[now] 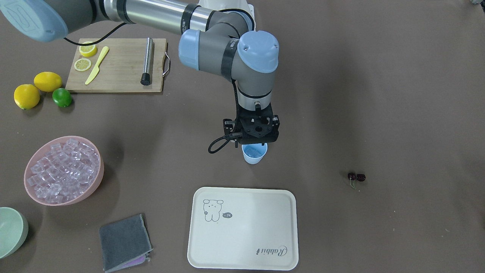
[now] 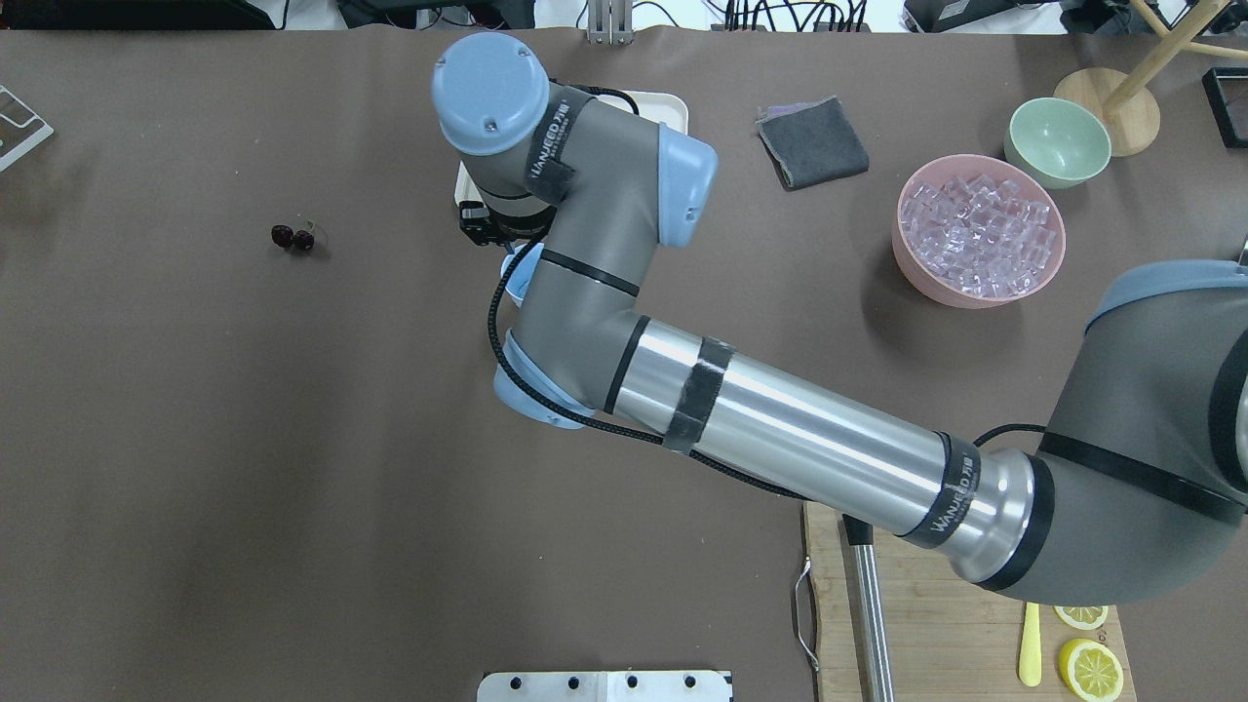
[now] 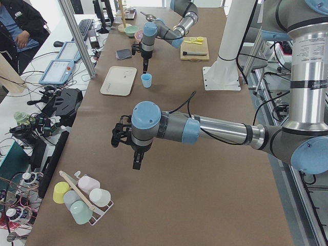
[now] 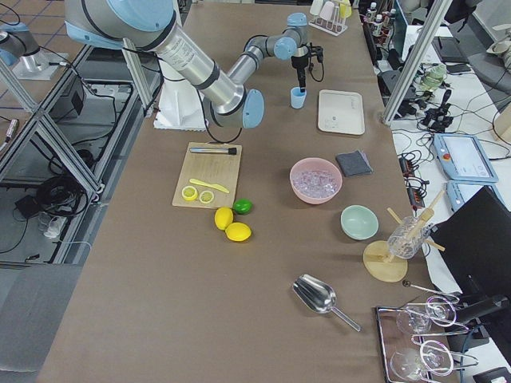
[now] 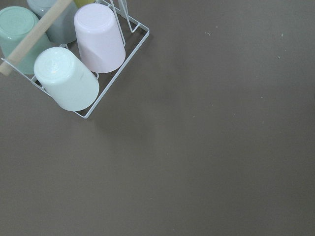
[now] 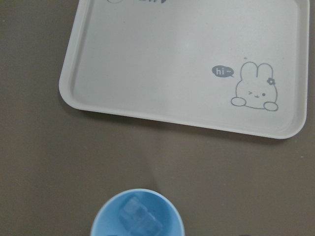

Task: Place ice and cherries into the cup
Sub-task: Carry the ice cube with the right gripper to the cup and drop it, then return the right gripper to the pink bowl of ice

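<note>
The brown bench [image 1: 379, 94] carries a cream tray [image 1: 242, 227] and, on my right side, a pink bowl [image 1: 96, 184] heaped with ice [image 1: 64, 167]. My right claw [image 1: 256, 132] hangs directly over the blue cup [image 1: 253, 156], which stands near the tray with some ice inside. My left claw [image 3: 136, 162] hovers far off near a rack [image 3: 82, 197]. I cannot tell the left claw's spread; the right one is opening. The cherries [image 1: 356, 177] lie on the bench, well apart from the cup.

A cream tray [image 1: 242, 231] lies just ahead of the right gripper [image 3: 146, 65], with a grey cloth [image 1: 124, 242] ahead to the gripper's right. Farther right sit a pink bowl [image 1: 99, 179], green bowl [image 1: 11, 231], cutting board [image 1: 117, 72], lemons [image 1: 47, 81] and lime [image 1: 61, 97].
</note>
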Available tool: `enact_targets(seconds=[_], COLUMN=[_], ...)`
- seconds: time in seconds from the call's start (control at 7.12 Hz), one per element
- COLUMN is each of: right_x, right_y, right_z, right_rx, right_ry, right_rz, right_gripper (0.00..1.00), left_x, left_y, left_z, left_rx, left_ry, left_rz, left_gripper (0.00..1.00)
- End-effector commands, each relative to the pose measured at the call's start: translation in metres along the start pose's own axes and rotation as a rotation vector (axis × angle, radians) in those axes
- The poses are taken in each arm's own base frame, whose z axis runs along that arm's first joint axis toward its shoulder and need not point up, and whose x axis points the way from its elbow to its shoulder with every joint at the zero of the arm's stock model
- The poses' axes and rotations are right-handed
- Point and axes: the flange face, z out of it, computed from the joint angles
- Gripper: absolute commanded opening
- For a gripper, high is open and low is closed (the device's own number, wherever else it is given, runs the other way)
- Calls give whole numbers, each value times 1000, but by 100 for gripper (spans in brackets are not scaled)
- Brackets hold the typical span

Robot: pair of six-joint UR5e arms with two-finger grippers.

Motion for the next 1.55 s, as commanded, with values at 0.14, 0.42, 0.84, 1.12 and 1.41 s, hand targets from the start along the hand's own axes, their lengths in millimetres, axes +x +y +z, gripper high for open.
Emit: enact_targets(seconds=[0.14,0.42,0.84,1.12,1.41], right_x=[177,311,436,415,420], right_y=[7,-3,-5,2,-8], right_z=[-37,-24,-1,39,52], right_rx=[-33,-62,-106,-108,-126], right_ry=[141,240,379,504,512], right_rz=[-275,-201,-134,-279,-400], right_gripper=[98,95,89,90,90], left_x=[2,3,3,4,5], left_y=[0,-1,-3,-3,-4], left_z=[-2,-3,-2,-2,-3], left_rx=[4,6,5,6,8], left_ry=[2,2,2,2,2], left_rz=[4,7,8,9,11], left_gripper=[98,98,98,98,98])
